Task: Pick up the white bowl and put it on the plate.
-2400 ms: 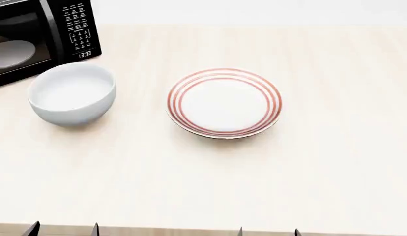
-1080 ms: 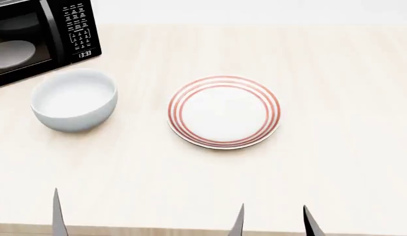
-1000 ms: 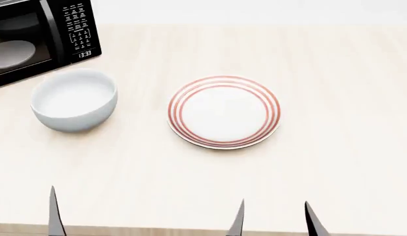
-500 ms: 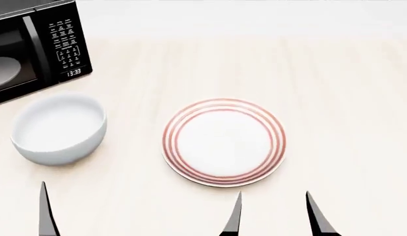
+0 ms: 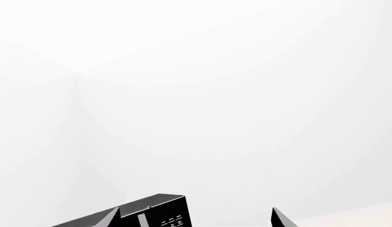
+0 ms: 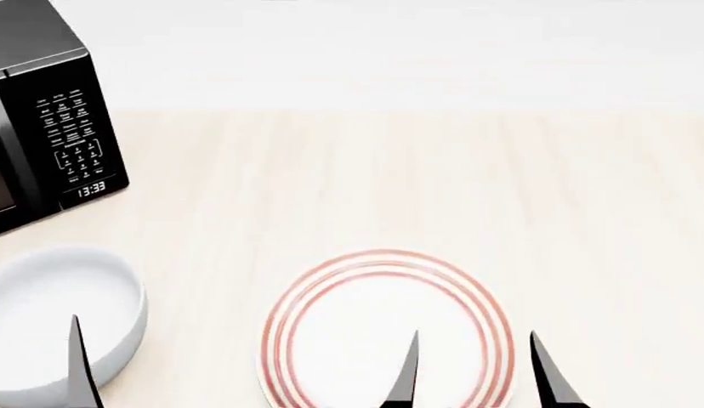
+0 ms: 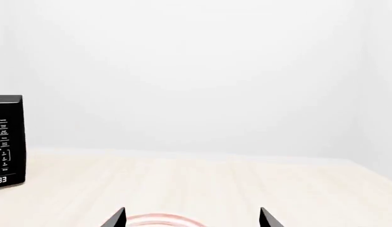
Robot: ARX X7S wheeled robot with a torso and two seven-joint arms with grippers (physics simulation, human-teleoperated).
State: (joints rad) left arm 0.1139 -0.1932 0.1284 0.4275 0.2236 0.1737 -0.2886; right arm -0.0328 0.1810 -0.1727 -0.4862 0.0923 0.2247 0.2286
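The white bowl (image 6: 48,316) stands on the pale wooden table at the near left, deep and plain. The plate (image 6: 386,257), white with red rings, lies to its right at the near centre. One finger (image 6: 80,374) of my left gripper shows over the bowl's near right rim. In the left wrist view the left gripper (image 5: 196,220) is open wide and empty. My right gripper (image 6: 477,378) is open and empty over the plate's near right part. The right wrist view shows it (image 7: 191,220) open, with the plate's far rim (image 7: 161,218) between its tips.
A black microwave (image 6: 46,144) stands at the far left of the table (image 6: 443,170), just behind the bowl. It also shows in the left wrist view (image 5: 159,212) and the right wrist view (image 7: 8,142). A white wall rises behind the table.
The head view has tilted up, so bowl, plate and microwave sit lower in it. Both grippers' fingertips have risen into view and now overlap the bowl and plate.
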